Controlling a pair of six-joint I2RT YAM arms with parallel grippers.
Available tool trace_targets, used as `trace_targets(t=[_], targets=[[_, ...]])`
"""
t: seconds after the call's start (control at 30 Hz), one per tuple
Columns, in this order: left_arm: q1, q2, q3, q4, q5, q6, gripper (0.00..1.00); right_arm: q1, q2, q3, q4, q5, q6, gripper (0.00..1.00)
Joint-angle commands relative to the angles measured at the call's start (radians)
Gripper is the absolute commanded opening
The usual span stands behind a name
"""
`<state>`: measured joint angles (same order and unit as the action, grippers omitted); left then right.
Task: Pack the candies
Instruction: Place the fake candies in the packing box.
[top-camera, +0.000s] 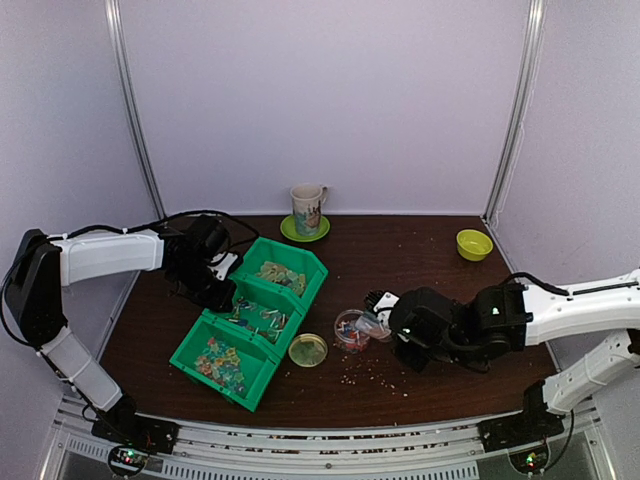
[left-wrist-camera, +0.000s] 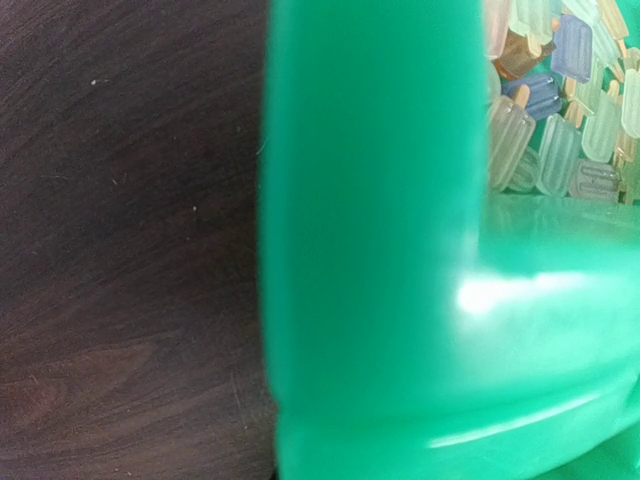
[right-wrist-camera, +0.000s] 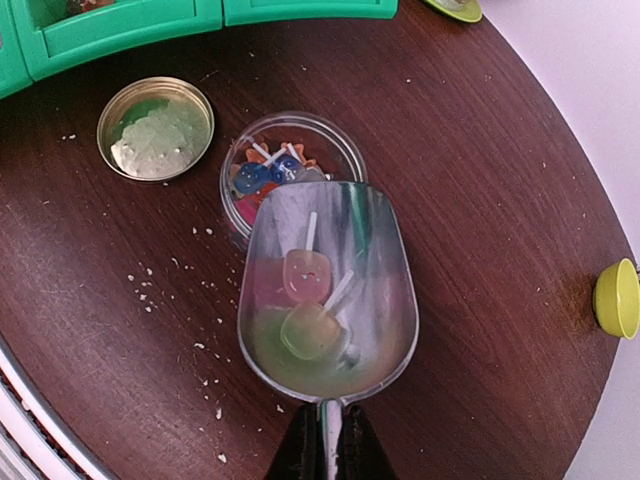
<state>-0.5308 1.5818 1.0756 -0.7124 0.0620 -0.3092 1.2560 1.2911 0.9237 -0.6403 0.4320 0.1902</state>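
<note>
My right gripper (right-wrist-camera: 327, 445) is shut on the handle of a clear plastic scoop (right-wrist-camera: 328, 290). The scoop's mouth hangs over the rim of a small clear jar (right-wrist-camera: 290, 165) that holds mixed-colour candies. Two stick candies lie in the scoop, one pink-orange (right-wrist-camera: 305, 273) and one yellow-green (right-wrist-camera: 312, 330). In the top view the right gripper (top-camera: 385, 310) is just right of the jar (top-camera: 352, 328). My left gripper (top-camera: 212, 270) is against the left wall of the green bins (top-camera: 255, 318). Its wrist view is filled by that wall (left-wrist-camera: 380, 250), with pastel candies (left-wrist-camera: 560, 110) behind it. Its fingers are hidden.
The round tan jar lid (right-wrist-camera: 156, 128) lies upside down left of the jar, by the bins (right-wrist-camera: 120, 25). Crumbs dot the table around the scoop. A mug on a green saucer (top-camera: 307, 210) stands at the back. A yellow bowl (top-camera: 474, 244) sits at the back right.
</note>
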Motion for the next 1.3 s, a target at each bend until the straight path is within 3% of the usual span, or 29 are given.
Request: trace_targets(t=[0.0,0.37,0.97,1.27], targets=[[0.007,-0.031,0.057,0.06,0.031,-0.022,0.0,-0.004,0.037,0.075,-0.085,-0.006,-0.002,0.0],[0.008,-0.034,0.058,0.059,0.03,-0.021,0.0,-0.005,0.143,0.182,-0.157,0.009,-0.059,0.0],[0.007,-0.026,0.06,0.057,0.038,-0.017,0.0,-0.004,0.14,0.236,-0.163,0.057,-0.107,0.0],[0.003,-0.005,0.062,0.039,0.046,-0.001,0.0,-0.014,0.195,0.341,-0.169,0.103,-0.157,0.0]])
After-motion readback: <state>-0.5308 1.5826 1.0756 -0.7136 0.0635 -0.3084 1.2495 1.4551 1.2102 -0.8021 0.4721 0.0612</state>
